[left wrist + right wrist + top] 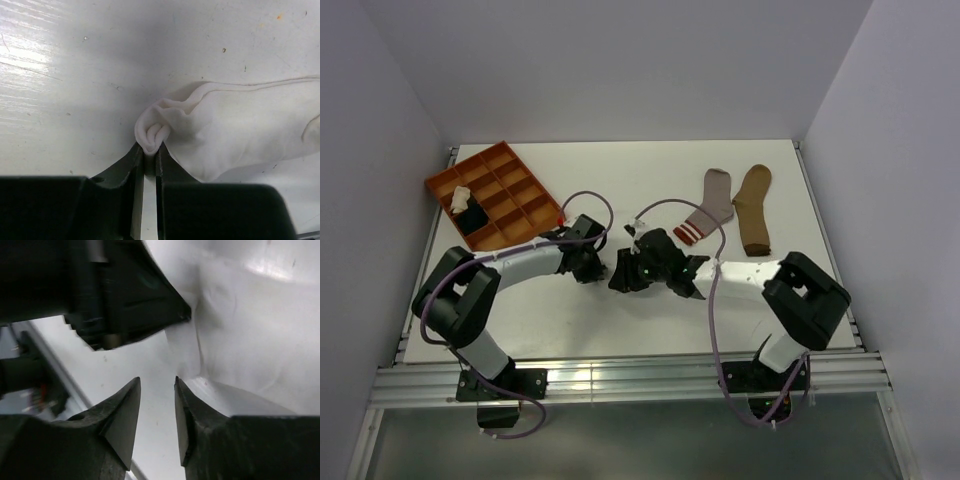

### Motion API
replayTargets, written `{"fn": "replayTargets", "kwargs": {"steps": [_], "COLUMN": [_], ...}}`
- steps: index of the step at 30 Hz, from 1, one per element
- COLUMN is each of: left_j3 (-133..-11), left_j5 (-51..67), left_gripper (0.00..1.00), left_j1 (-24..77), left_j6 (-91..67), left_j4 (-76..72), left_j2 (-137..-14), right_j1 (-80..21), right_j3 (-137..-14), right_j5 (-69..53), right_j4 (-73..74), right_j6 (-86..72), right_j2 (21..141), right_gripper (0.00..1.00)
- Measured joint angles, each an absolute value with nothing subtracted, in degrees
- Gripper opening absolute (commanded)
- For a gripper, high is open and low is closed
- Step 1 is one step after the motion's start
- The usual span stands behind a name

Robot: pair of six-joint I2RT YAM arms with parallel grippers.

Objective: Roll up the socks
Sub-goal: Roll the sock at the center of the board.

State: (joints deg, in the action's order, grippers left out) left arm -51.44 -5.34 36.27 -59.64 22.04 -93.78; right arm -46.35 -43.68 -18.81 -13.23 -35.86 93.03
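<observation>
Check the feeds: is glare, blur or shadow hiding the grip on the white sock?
Left wrist: sharp; white sock fold clear in the left gripper, glare only on the table at left. Right wrist: right gripper dark, soft; sock washed out. Top external: evenly lit, but the grippers cover the sock.

Top external: high behind the black arm bases (502, 384), angled down over the white flat worktop (620, 328). Left wrist: close, low, looking past the black two-finger left claw (150, 154) at frame bottom. Right wrist: equally close behind the black right claw (156, 382). Both wrist views share the crumpled plain white fabric sock (225, 130).
</observation>
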Motion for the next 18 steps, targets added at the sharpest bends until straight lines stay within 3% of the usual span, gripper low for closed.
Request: {"fn": "replayTargets", "kwargs": {"steps": [8, 18], "left_j3": [-53.7, -54.4], "left_j5": [-5.6, -5.9], "left_gripper": [0.0, 0.0], "left_j1": [36.8, 37.1], "left_j6": [-57.6, -56.4], "left_j4": [24.5, 25.2], "left_j2": [-95.1, -95.5], "right_j1": [-60.4, -65.5], "right_j3": [-45.1, -49.2], "right_j5": [5.5, 15.8], "right_j4": [-10.9, -9.9], "right_j6": [-23.7, -16.4], "right_j2": [88.6, 95.7], "right_gripper": [0.43, 0.41]}}
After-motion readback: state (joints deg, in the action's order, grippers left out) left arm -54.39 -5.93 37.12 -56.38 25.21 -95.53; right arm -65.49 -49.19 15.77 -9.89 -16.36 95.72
